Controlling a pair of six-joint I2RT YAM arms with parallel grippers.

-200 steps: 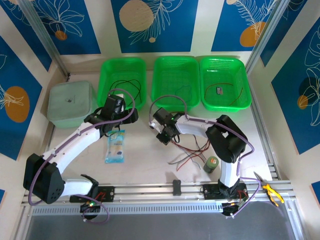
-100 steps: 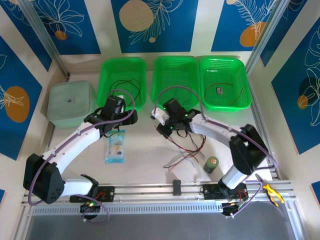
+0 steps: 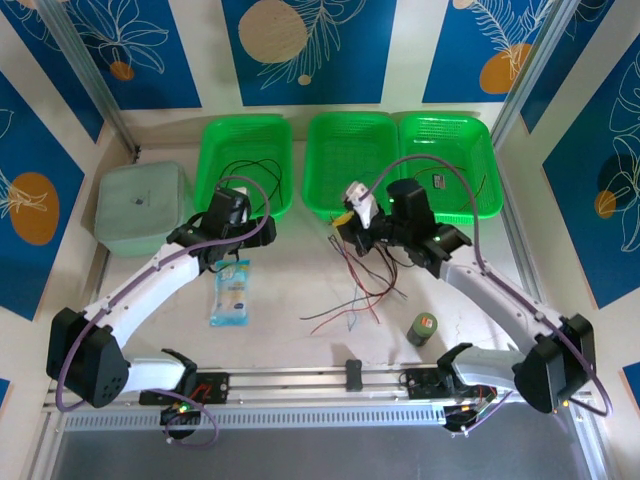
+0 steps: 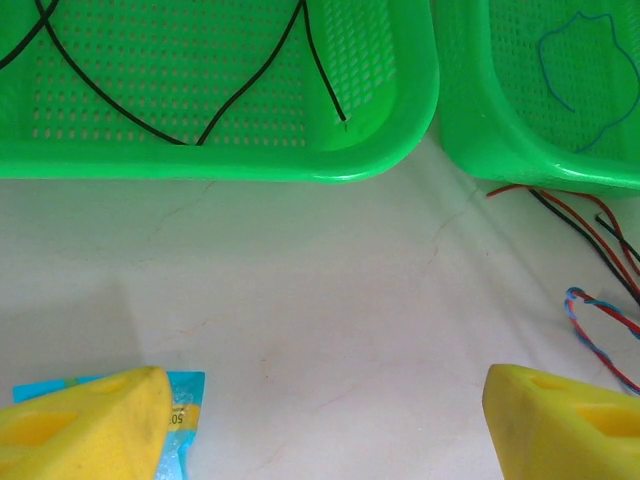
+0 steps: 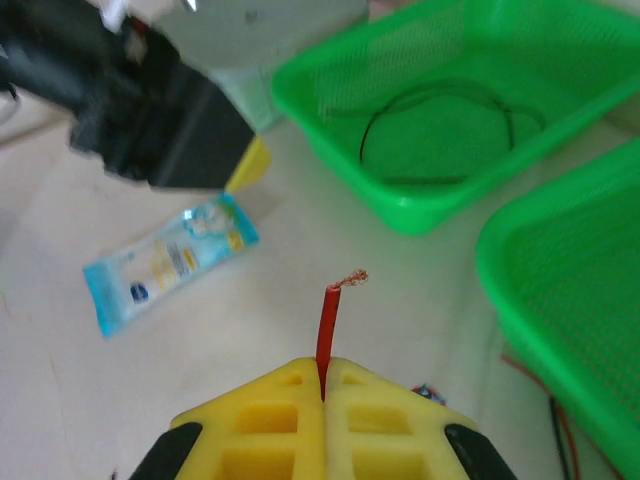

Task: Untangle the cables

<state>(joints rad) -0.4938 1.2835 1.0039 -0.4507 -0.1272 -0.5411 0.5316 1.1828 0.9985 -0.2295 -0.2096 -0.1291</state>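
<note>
R: my right end effector (image 5: 322, 375) clamped on red cable (image 5: 327, 318) | other cables (image 3: 360, 295) tangled on table (image 3: 285, 270) | advise drawing it out slowly, taut, watching for snags | L: my left end effector (image 4: 320, 420) apart, idle

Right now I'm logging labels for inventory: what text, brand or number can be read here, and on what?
"05": seemingly these digits, on the blue packet, in the left wrist view.
Other print on the blue packet: too blurred to read.
Label on the small can: too small to read.
</note>
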